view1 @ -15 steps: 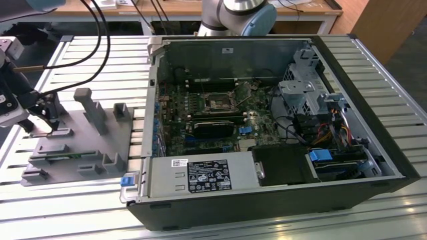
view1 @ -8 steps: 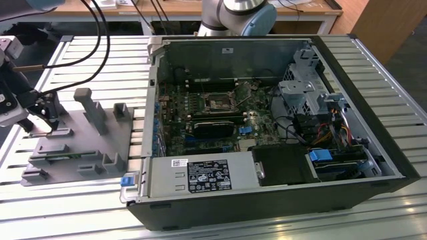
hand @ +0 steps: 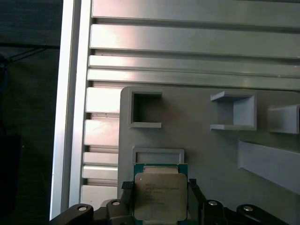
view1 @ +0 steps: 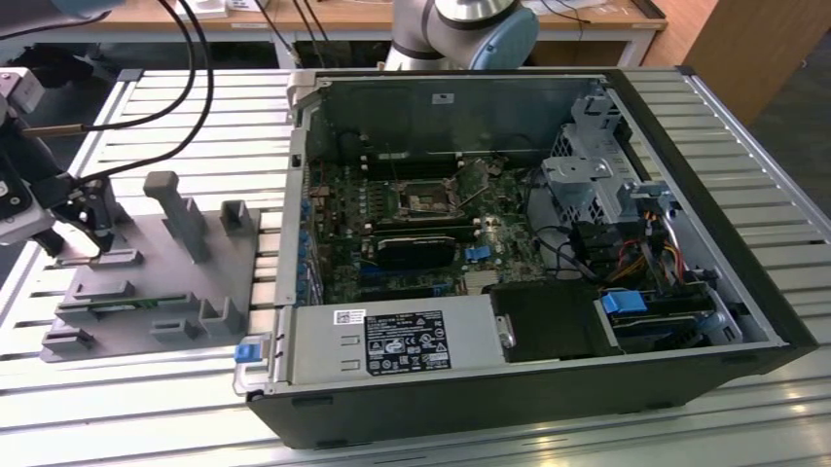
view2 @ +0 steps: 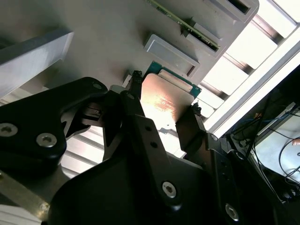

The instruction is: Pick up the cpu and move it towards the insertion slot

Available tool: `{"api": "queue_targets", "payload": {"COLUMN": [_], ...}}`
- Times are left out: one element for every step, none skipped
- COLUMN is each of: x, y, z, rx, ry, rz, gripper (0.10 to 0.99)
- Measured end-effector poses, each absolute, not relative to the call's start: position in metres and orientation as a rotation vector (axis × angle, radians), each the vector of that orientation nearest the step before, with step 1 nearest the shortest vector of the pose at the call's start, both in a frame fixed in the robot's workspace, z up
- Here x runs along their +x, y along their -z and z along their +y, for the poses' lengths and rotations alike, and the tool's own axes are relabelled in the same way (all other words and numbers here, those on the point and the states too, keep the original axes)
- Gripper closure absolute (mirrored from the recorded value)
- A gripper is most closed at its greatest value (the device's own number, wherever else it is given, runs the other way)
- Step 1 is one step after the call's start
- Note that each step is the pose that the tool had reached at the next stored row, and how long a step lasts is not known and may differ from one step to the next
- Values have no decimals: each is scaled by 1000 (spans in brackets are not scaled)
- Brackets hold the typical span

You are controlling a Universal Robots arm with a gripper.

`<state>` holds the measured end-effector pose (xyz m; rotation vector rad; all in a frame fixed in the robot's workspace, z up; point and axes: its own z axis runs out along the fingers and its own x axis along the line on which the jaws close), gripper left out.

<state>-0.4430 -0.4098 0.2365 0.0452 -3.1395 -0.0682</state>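
CPU (hand: 161,197) is sitting right between the jaws, silver lid facing up, and in both wrist views the two black fingertips (hand: 126,187) are pressing in on its opposite edges, so the jaws are clamped on the chip, pinching it by the thin rim alone. Whether it is riding clear of the grey fixture plate (view1: 156,282) beneath the jaws, I cannot tell. Just ahead of the jaws a small rectangular frame (hand: 158,154) is standing up from that plate, very close to the chip's green edge. The insertion slot (view1: 426,199) is lying well apart from the jaws, down on the board inside the open computer case (view1: 302,175). Now the dangers, as I am reading them: a grip this narrow is leaving little margin, and any jolt or tilt could be letting the chip swivel or slide out from between the jaws. A sideways move at this height could be catching that frame or the taller fixture post (view1: 175,209) beside the jaws and knocking the chip askew. The case wall is rising between the jaws and the slot, so a low crossing is risking a clip. Black cables (view1: 195,49) are trailing above the jaws and could be dragging or snagging on a long reach.
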Motion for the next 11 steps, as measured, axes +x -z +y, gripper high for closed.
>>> {"api": "queue_targets", "payload": {"x": [-443,-443,-443,-443,-443,-443,-443,-443,-443,-443,-443], "y": [-237,-237,-237,-237,-238,-238,-238,-238,-238,-239,-239], "z": [-410,-410,-410,-410,-410,-410,-410,-410,-410,-410,-410], "rx": [45,45,45,45,45,45,45,45,45,45,45], "ry": [68,68,68,68,68,68,68,68,68,68,68], "rz": [-3139,-3139,-3139,-3139,-3139,-3139,-3139,-3139,-3139,-3139,-3139], "gripper": [545,545,545,545,545,545,545,545,545,545,545]}}
